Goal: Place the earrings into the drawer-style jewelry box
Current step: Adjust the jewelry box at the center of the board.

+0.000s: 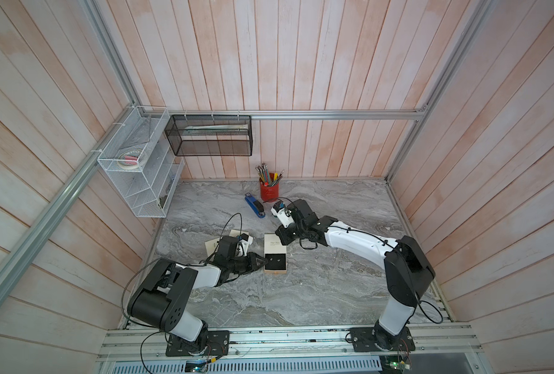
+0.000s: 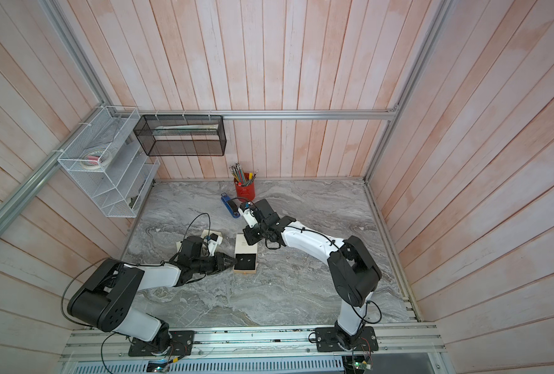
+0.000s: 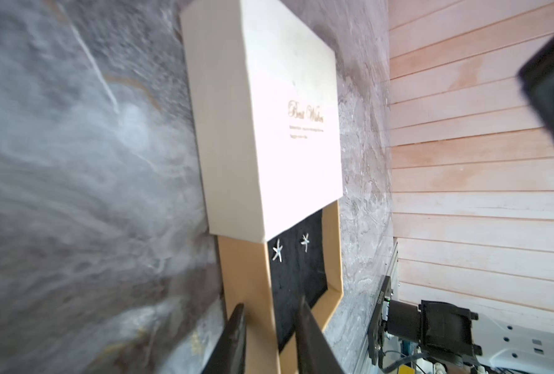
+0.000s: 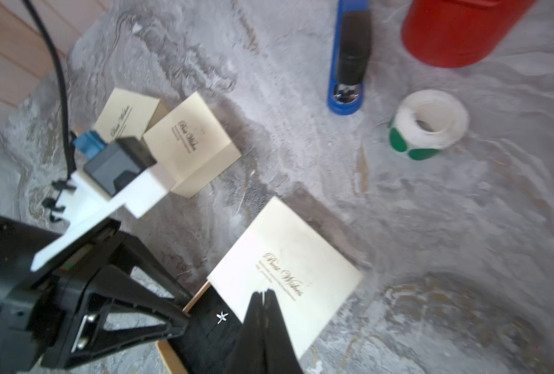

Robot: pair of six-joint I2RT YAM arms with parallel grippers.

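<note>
Well, your jewelry box point(image 1: 274, 245) lies mid-way across the grey veined table point(image 1: 334, 275), its drawer point(image 3: 243, 275) standing part way out of the cream card sleeve point(image 3: 295, 97). Both earrings point(image 3: 277, 251), small silver stars, sit side by side on the drawer's fuzzy black lining, close to the sleeve's mouth

Your left gripper point(image 3: 270, 302) stands narrow, one finger outside the drawer's brown card side wall and one over the lining; whether it pinches that wall you cannot tell. Your right gripper point(image 4: 262, 294) is closed tight and empty, its tips over the sleeve's smooth top beside the gold script

Two smaller cream boxes point(image 4: 191, 145) of the same card sit shut beyond your left wrist. At the back wall a red round cup point(image 1: 269, 194) holds pens and pencils upright, with a blue stapler point(image 4: 346, 64) and a roll of green dot stickers point(image 4: 427, 123) near it. The black mesh basket point(image 1: 210, 149) holds something pale and long; the white wire rack point(image 1: 123, 181) holds tape rolls in its top tier
</note>
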